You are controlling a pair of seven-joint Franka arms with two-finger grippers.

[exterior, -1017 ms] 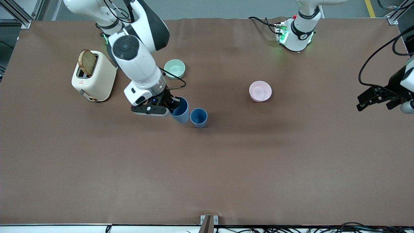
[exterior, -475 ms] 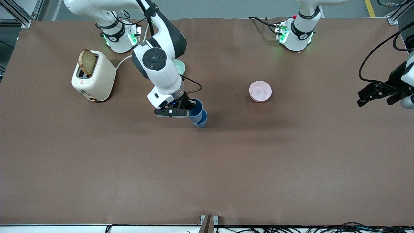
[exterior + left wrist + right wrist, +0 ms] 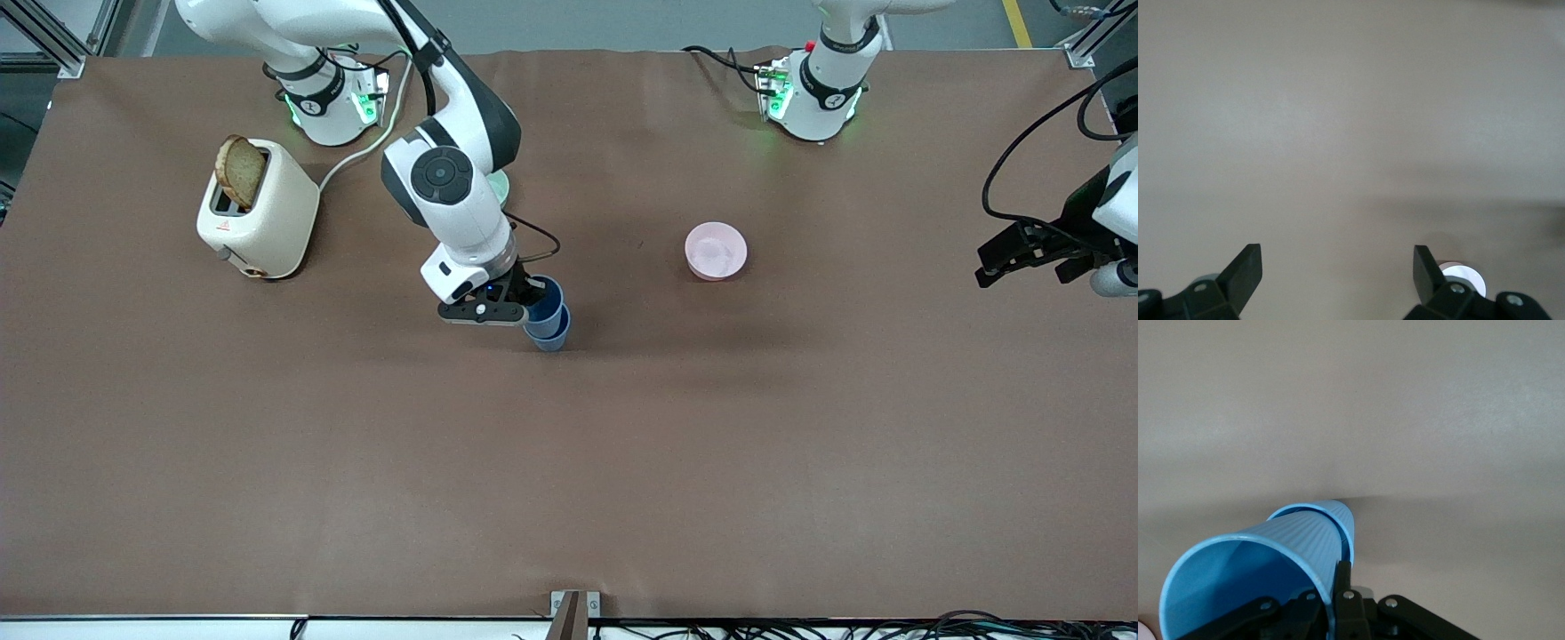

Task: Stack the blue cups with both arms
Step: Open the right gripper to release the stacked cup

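My right gripper [image 3: 531, 300] is shut on the rim of a blue cup [image 3: 544, 296]. The cup's lower part sits tilted inside the second blue cup [image 3: 556, 337], which stands on the brown table. In the right wrist view the held cup [image 3: 1258, 570] fills the foreground. The rim of the lower cup [image 3: 1346, 517] rings it, and one finger [image 3: 1343, 577] presses on its outer wall. My left gripper [image 3: 985, 265] waits open and empty above the table's edge at the left arm's end. Its wrist view shows its spread fingertips [image 3: 1248, 263] over the table and part of a pink bowl.
A cream toaster [image 3: 267, 218] with a bread slice [image 3: 239, 171] stands at the right arm's end. A pale green bowl [image 3: 501, 187] is mostly hidden by the right arm. A pink bowl [image 3: 716, 251] sits toward the left arm's end.
My right gripper carried the held cup sideways over the standing cup and lowered it into it. The left gripper shifted only slightly.
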